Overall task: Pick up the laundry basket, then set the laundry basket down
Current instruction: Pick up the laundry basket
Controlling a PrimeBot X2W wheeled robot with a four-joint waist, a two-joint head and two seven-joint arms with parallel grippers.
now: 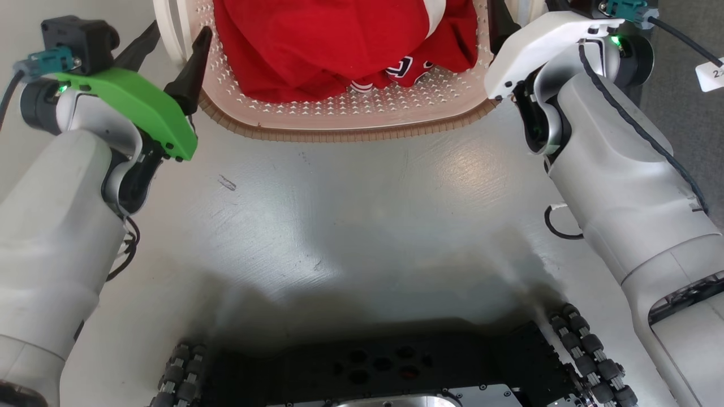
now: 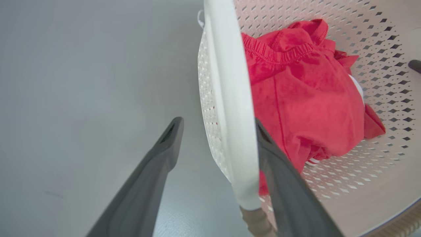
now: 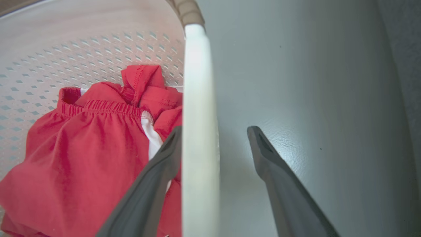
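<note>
The laundry basket (image 1: 350, 133), cream-white and perforated with a brown woven rim, lies at the top centre of the head view with red clothes (image 1: 339, 51) inside. My left gripper (image 1: 180, 28) is open at the basket's left end. In the left wrist view this gripper (image 2: 217, 121) straddles the white loop handle (image 2: 230, 98), one finger outside and one inside the basket (image 2: 378, 49). My right gripper (image 1: 526, 8) is open at the right end. In the right wrist view that gripper (image 3: 214, 130) straddles the other white handle (image 3: 199, 115), beside the basket wall (image 3: 65, 49).
The basket is over a smooth grey floor (image 1: 350, 215). My dark wheeled base (image 1: 384, 367) fills the bottom of the head view. A darker grey strip (image 1: 687, 85) runs along the right side, with a white tag (image 1: 711, 73) at the edge.
</note>
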